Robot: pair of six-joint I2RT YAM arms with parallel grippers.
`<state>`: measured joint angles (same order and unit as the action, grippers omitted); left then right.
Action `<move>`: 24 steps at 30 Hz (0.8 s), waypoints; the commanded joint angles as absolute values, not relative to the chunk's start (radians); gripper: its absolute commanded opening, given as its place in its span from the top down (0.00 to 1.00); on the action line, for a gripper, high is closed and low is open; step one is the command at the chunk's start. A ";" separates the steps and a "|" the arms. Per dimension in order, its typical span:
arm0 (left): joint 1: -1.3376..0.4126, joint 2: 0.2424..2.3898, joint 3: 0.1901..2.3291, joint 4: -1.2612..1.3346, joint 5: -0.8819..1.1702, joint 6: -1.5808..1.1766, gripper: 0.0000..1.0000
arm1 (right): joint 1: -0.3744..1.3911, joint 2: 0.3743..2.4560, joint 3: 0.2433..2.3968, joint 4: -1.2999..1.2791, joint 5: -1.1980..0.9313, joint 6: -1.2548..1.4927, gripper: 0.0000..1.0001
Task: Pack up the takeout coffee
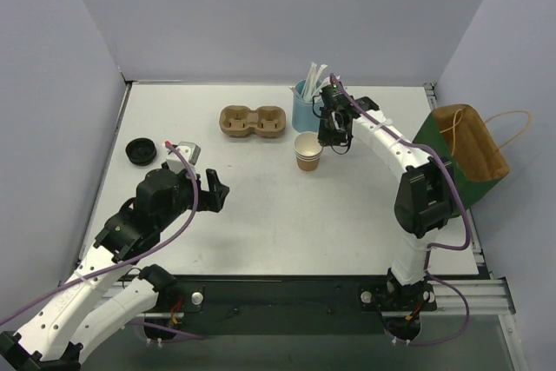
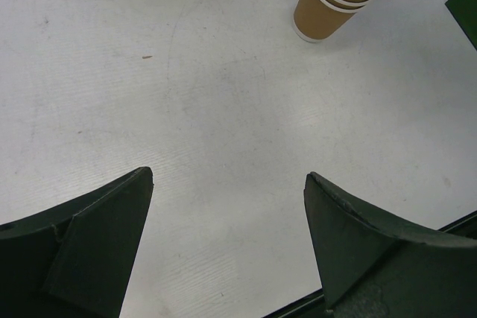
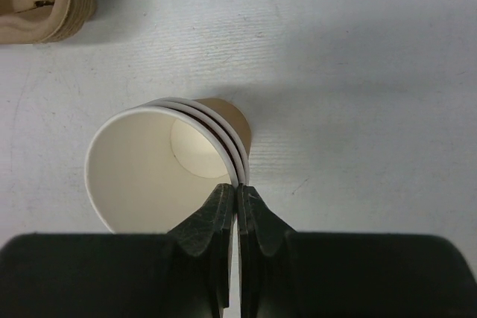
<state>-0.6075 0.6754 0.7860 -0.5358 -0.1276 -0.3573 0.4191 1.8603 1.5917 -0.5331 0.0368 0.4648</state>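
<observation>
3 nested coffee cups [image 3: 149, 161], R gripper [image 3: 237, 190] pinching top rim; L gripper [image 2: 229, 176] spread wide.

I'm looking down on a white table [image 1: 287, 223], its top faintly scuffed. At 11 o'clock lies a brown pulp two-hole cup carrier [image 1: 253, 122]. Between 12 and 1 o'clock, near the far edge, stands a light-blue cup [image 1: 301, 112] of white straws. Just at its 6 o'clock the takeout coffee cup [image 1: 308, 152] stands upright, tan, apparently three cups nested. At 9 o'clock sits a round black lid [image 1: 141, 151]. Close at its 3 o'clock is a small grey item [image 1: 186, 152] I can't identify.
</observation>
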 commanded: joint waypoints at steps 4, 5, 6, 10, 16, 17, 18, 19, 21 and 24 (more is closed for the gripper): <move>-0.612 0.675 0.799 -0.514 -0.132 -0.348 0.08 | 0.393 1.758 1.588 -0.496 -0.049 0.526 1.00; -0.614 0.676 0.799 -0.514 -0.132 -0.350 0.08 | 0.390 1.750 1.588 -0.492 -0.048 0.529 1.00; -0.612 0.676 0.799 -0.514 -0.132 -0.350 0.08 | 0.388 1.737 1.588 -0.494 -0.049 0.538 1.00; -0.615 0.680 0.799 -0.514 -0.133 -0.350 0.08 | 0.376 1.686 1.548 -0.459 -0.077 0.555 1.00; -0.620 0.678 0.798 -0.517 -0.143 -0.351 0.08 | 0.371 1.647 1.414 -0.363 -0.049 0.551 1.00; -0.620 0.681 0.798 -0.515 -0.141 -0.351 0.08 | 0.379 1.654 1.426 -0.397 -0.034 0.540 1.00; -0.621 0.681 0.798 -0.515 -0.140 -0.351 0.08 | 0.377 1.648 1.431 -0.397 -0.047 0.538 1.00; -0.621 0.683 0.799 -0.514 -0.137 -0.351 0.08 | 0.370 1.638 1.427 -0.390 -0.072 0.557 1.00; -0.623 0.689 0.799 -0.517 -0.135 -0.353 0.08 | 0.335 1.617 1.414 -0.350 -0.173 0.587 1.00; -0.624 0.693 0.805 -0.523 -0.138 -0.354 0.08 | 0.310 1.589 1.367 -0.287 -0.245 0.630 1.00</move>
